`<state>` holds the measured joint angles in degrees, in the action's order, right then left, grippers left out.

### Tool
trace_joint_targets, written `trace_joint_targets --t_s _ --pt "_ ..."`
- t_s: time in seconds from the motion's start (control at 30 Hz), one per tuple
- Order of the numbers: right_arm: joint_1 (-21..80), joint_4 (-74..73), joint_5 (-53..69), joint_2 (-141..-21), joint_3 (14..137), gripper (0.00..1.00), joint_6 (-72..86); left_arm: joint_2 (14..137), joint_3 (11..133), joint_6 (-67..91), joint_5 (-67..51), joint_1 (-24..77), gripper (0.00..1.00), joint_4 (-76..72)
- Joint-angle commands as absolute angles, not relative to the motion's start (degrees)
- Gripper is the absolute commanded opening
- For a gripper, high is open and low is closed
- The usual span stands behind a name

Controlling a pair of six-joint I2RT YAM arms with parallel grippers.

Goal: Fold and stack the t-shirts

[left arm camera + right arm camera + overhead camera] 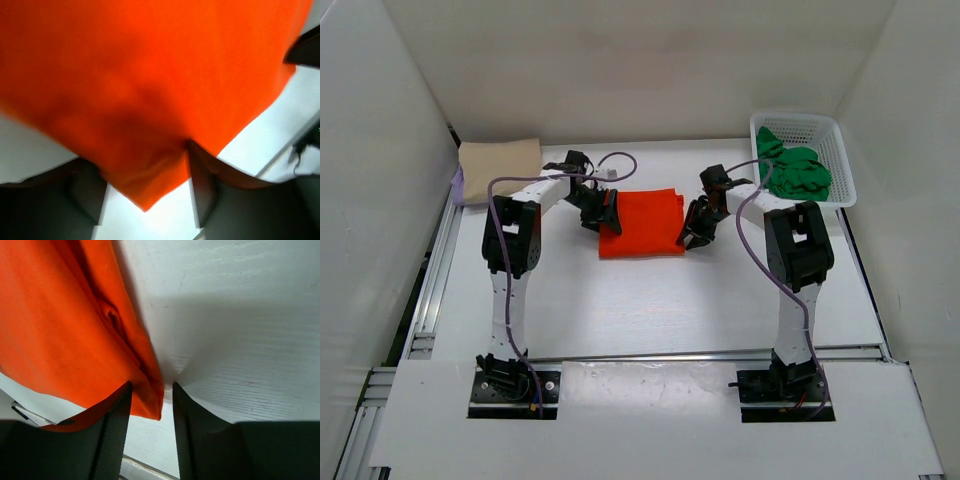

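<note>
The bright orange-red t-shirt (642,222) lies folded into a rectangle mid-table. My left gripper (605,215) stands at its left edge. Its jaws are open, and a corner of the orange cloth (145,165) lies loose between the fingers (200,185). At the shirt's right edge, my right gripper (692,232) is open too; the orange corner (150,400) sits between its fingers (112,435) with a gap on the right side. The beige t-shirt (500,158) lies folded at the back left, with a sliver of lavender (458,185) showing under it. The green t-shirt (795,170) is bunched in the basket.
A white mesh basket (830,130) stands at the back right corner. White walls close in the table on three sides. A metal rail (430,270) runs along the left edge. Both arm bases sit at the near edge.
</note>
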<state>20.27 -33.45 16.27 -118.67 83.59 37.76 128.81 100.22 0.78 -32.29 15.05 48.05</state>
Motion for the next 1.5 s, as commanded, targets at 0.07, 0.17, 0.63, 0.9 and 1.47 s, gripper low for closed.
trace_joint_targets --t_s 0.07,0.17,0.63,0.9,1.47 --pt "20.21 -31.99 18.02 -117.69 83.14 0.42 39.11 137.46 102.03 0.00 -39.10 14.07 0.39 48.69" --pt "20.21 -31.99 18.02 -117.16 82.62 0.42 39.11 136.76 103.79 0.00 -35.95 12.32 0.10 48.69" --pt "18.98 -38.41 9.49 -106.17 80.95 0.43 34.99 131.22 121.44 0.00 0.05 9.05 0.10 55.63" --pt "18.46 -40.61 7.73 -102.57 80.24 0.43 32.96 132.79 126.81 0.00 33.21 11.60 0.10 44.66" --pt "17.93 -41.13 4.83 -98.71 75.41 0.43 31.91 133.86 137.20 0.00 44.38 7.39 0.10 37.27"
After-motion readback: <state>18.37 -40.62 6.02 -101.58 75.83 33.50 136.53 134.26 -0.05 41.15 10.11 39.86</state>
